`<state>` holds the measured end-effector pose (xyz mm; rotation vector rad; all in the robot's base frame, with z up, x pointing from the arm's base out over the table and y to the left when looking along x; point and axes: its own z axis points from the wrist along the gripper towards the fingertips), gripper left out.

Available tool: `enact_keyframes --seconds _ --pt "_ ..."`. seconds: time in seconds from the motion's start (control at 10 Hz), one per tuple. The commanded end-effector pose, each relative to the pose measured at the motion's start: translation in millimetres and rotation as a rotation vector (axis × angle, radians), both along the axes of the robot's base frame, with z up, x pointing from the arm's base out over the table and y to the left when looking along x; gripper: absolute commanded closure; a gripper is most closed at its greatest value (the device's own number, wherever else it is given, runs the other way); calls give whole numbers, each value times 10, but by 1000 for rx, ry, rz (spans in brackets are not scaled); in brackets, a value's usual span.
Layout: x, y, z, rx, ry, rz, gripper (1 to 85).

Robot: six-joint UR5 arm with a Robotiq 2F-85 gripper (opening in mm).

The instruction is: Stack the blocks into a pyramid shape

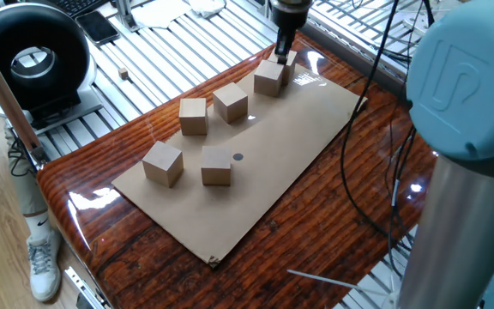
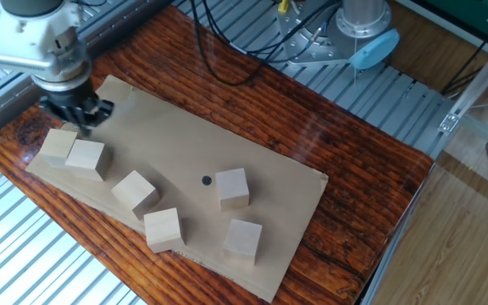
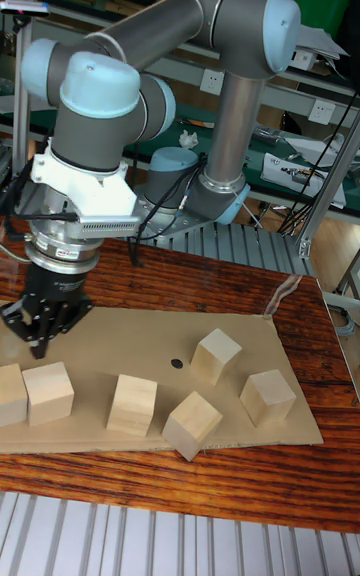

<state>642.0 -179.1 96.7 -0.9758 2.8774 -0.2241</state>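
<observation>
Six tan wooden blocks lie singly on a cardboard sheet (image 1: 298, 129); none is stacked. Two touch at the sheet's far end: one block (image 1: 268, 79) (image 2: 86, 158) (image 3: 48, 392) and its neighbour (image 1: 290, 62) (image 2: 56, 146) (image 3: 8, 394). The others are spread out: (image 1: 230, 102), (image 1: 193, 115), (image 1: 163, 163), (image 1: 216, 166). My gripper (image 1: 281, 47) (image 2: 80, 116) (image 3: 40, 338) hangs just above the touching pair, closed and holding nothing.
A small dark dot (image 1: 237, 157) marks the cardboard. A black round device (image 1: 28, 60) stands off the table's left end, with a tiny wooden cube (image 1: 123, 74) on the slatted surface nearby. Cables (image 1: 376, 77) trail over the right side of the wooden table.
</observation>
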Motion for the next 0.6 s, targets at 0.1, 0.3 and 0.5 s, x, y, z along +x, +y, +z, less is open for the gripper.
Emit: enact_keyframes --seconds 0.1,0.3,0.5 --pt "453 -478 77 -134 -134 193 847" --pt "577 -652 99 -146 -156 251 847" --pt "629 -732 52 -139 -183 274 847"
